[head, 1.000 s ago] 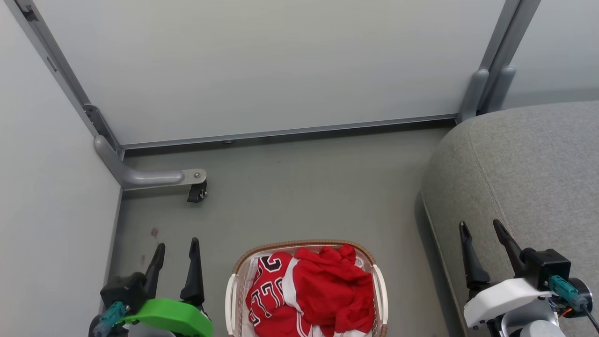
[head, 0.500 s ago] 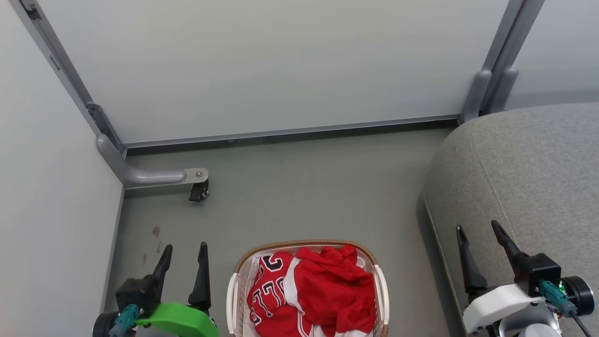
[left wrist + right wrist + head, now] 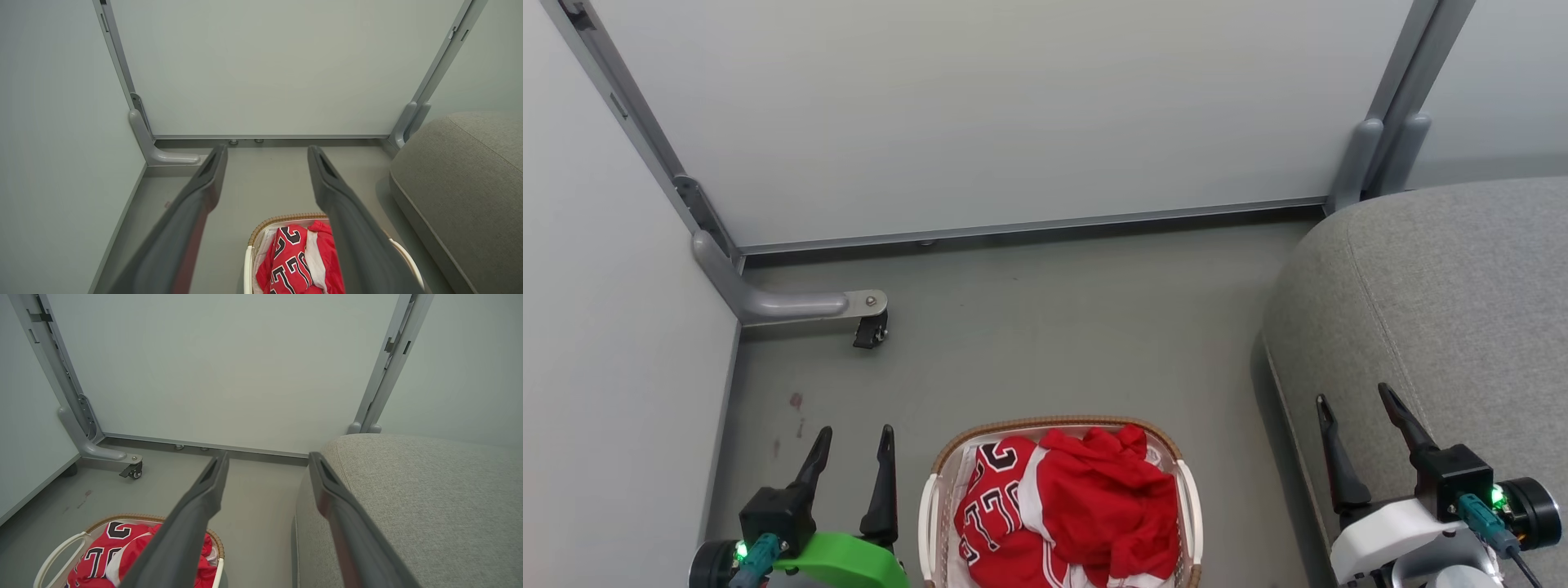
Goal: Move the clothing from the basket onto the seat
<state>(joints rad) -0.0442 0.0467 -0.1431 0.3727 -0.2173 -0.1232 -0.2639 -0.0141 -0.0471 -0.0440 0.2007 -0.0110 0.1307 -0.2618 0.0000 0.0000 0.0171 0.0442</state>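
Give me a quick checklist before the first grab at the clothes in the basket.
1. Left gripper open, nothing held: ok.
2. Right gripper open, nothing held: ok.
3. Clothing lying in the basket, top uncovered: ok.
4. Seat to the basket's right, near the right gripper: ok.
5. A gripper above the basket: not ok, both flank it.
6. Clothing untangled: cannot tell.

The red jersey (image 3: 990, 523) in the basket (image 3: 1054, 424) has big black letters with white edges. I can read a C; the rest is crumpled.
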